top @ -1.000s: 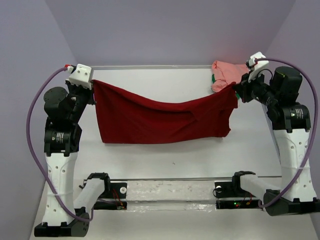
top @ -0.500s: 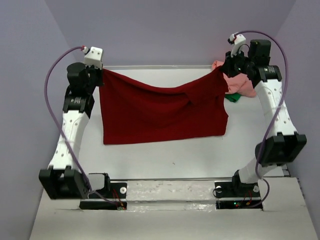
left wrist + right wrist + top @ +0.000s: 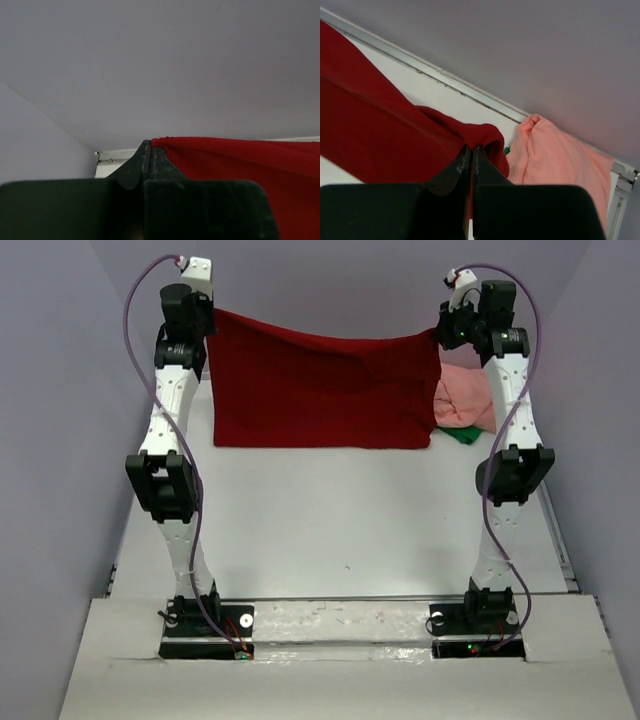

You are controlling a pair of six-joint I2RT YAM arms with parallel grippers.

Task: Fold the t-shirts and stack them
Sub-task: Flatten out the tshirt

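Observation:
The dark red t-shirt (image 3: 320, 385) hangs spread between both grippers, high above the far part of the table. My left gripper (image 3: 208, 312) is shut on its upper left corner, which shows in the left wrist view (image 3: 220, 155). My right gripper (image 3: 440, 332) is shut on its upper right corner, bunched at the fingertips in the right wrist view (image 3: 480, 135). The salmon pink t-shirt (image 3: 462, 400) lies crumpled at the far right of the table, also in the right wrist view (image 3: 555, 155). A bit of green fabric (image 3: 462, 435) pokes out beside it.
Both arms are stretched up and far out over the white table (image 3: 340, 520). The grey back wall (image 3: 330, 280) stands right behind the hanging shirt. A metal rail (image 3: 445, 77) runs along the table's far edge.
Both arms have sunk a little and reached farther back, carrying the dark red t-shirt over the table until it hangs stretched in front of the back wall.

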